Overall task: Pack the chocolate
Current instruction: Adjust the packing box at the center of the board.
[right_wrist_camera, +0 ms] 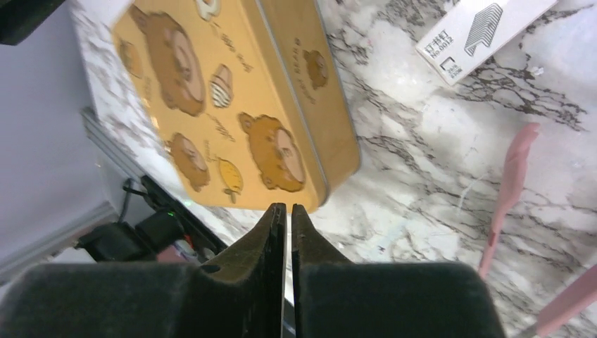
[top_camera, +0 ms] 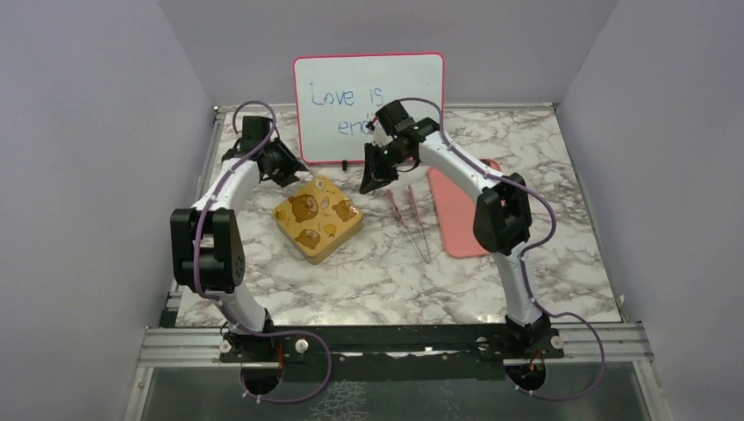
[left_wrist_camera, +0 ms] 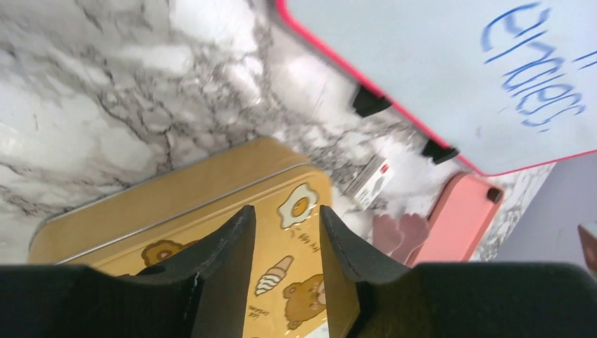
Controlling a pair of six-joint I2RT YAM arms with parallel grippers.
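Note:
No chocolate shows in any view. The gold tin (top_camera: 318,217) with bear pictures sits left of the table's middle with its lid on. My left gripper (top_camera: 289,171) hovers over the tin's far left corner. In the left wrist view the tin (left_wrist_camera: 162,204) lies under the left gripper (left_wrist_camera: 285,211), which is open with nothing between its fingers. My right gripper (top_camera: 373,180) hangs just right of the tin's far corner. In the right wrist view the right gripper (right_wrist_camera: 287,208) is shut to a thin slit, empty, off the corner of the tin (right_wrist_camera: 232,91).
A pink-framed whiteboard (top_camera: 368,105) stands at the back. A pink tray (top_camera: 465,219) lies on the right, with pink tongs (top_camera: 412,219) between it and the tin. A small white staple box (right_wrist_camera: 486,28) lies near the whiteboard's foot.

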